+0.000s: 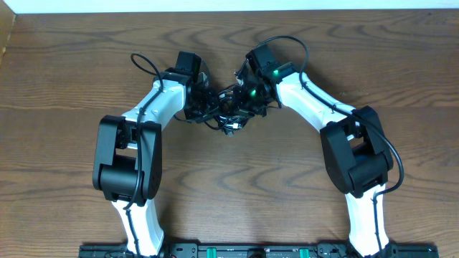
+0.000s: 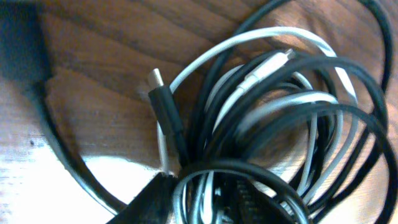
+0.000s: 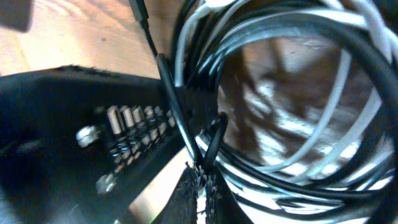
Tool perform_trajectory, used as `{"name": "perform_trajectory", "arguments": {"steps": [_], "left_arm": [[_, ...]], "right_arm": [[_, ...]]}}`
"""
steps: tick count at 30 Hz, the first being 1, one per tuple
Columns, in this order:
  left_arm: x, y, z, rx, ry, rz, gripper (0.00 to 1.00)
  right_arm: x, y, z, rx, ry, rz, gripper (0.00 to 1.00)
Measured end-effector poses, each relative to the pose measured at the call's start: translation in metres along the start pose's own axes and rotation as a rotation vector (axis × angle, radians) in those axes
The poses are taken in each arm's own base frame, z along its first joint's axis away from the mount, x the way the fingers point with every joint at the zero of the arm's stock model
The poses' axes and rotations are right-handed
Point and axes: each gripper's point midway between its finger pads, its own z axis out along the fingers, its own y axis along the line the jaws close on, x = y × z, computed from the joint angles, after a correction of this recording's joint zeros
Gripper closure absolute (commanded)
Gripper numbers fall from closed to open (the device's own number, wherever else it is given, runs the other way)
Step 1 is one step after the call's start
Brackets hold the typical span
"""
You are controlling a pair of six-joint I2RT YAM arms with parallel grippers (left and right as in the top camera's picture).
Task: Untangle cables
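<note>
Brown wooden table (image 1: 64,72) bore the tangled black and white cables (image 1: 229,122) at far centre, between both arms. Right gripper (image 3: 200,183) pinched one black strand, probably anchoring the knot. Left gripper (image 1: 204,109) flanked the bundle, its grip indeterminable.

dark wood-grain table (image 1: 72,86); tangled black and white cables (image 1: 226,118) bunched near its middle

Tangled black and white cables (image 2: 186,149)
</note>
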Motion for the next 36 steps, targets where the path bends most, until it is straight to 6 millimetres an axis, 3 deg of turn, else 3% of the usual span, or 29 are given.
{"name": "perform_trajectory", "arguments": {"steps": [13, 14, 16, 18, 27, 36], "left_arm": [[0.000, 0.001, 0.002, -0.001, 0.003, -0.001, 0.92], [0.000, 0.001, 0.002, -0.001, 0.002, -0.001, 0.92], [0.000, 0.001, 0.002, -0.001, 0.002, -0.001, 0.92], [0.000, 0.001, 0.002, -0.001, 0.002, -0.001, 0.92], [0.000, 0.001, 0.002, 0.000, 0.003, -0.001, 0.92], [0.000, 0.001, 0.003, -0.001, 0.003, 0.000, 0.92]], "right_arm": [[-0.007, 0.009, -0.020, -0.156, 0.034, 0.034, 0.99], [-0.008, 0.008, -0.022, -0.160, 0.032, 0.038, 0.96], [-0.009, 0.005, -0.024, -0.159, 0.031, 0.053, 0.71], [-0.007, 0.004, -0.023, -0.149, 0.036, 0.059, 0.66], [0.004, -0.006, -0.004, 0.005, 0.022, 0.129, 0.74], [0.011, -0.011, 0.017, 0.171, -0.052, 0.201, 0.76]]}}
